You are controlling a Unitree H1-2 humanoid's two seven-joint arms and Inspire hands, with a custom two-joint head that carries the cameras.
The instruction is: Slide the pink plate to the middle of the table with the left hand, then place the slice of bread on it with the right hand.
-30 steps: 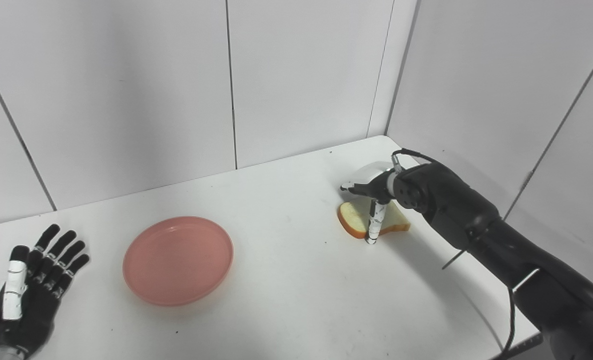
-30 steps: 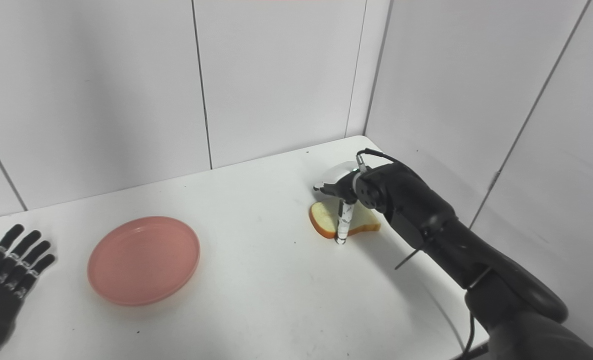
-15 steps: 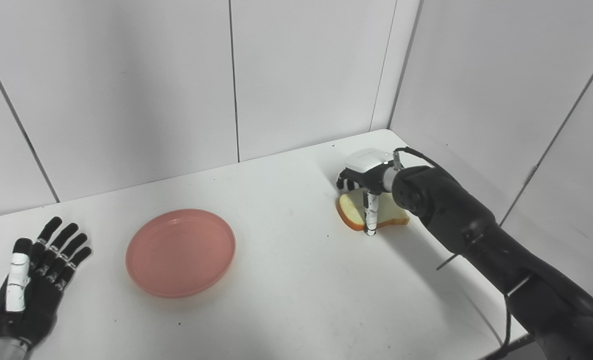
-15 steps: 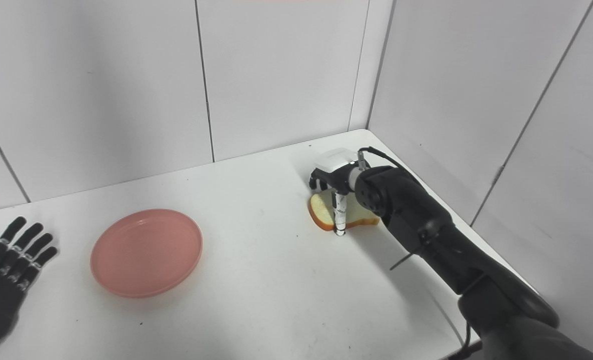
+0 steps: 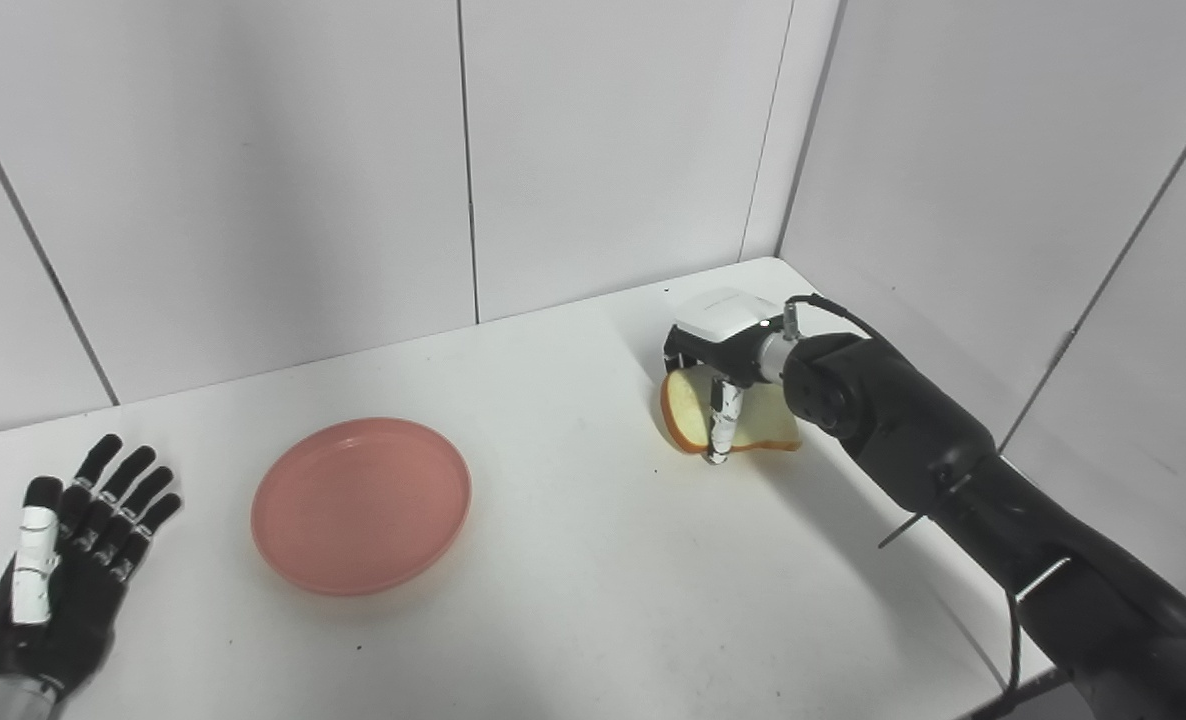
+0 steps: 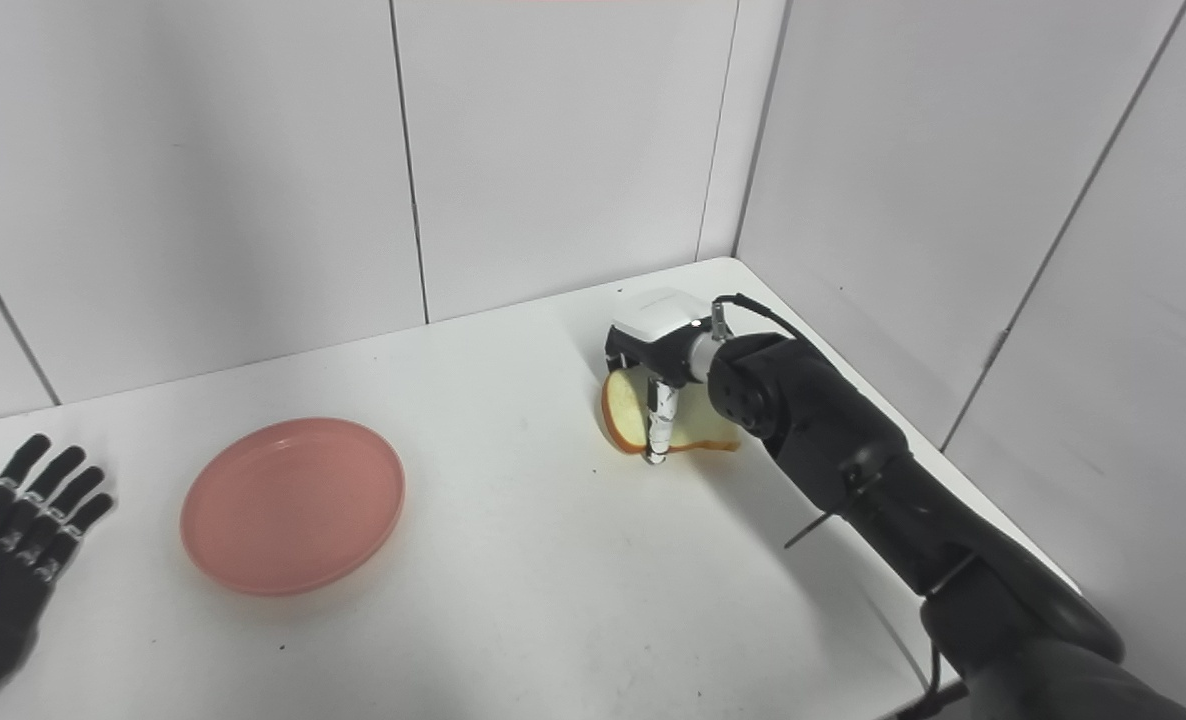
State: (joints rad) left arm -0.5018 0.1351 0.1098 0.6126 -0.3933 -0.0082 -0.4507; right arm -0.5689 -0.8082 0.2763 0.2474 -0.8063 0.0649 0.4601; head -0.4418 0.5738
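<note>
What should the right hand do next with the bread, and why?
Probably lift a little and carry toward the pink plate. The right hand is closed on the slice of bread, whose left edge tilts up off the table; the plate sits empty, apart.

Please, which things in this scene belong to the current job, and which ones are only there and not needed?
Part of the job:
- plate, pink, left of the table's middle
- bread, far right, its left side lifted
- right hand, closed on the bread
- left hand, open, resting flat

Only there:
- table
- white walls
</note>
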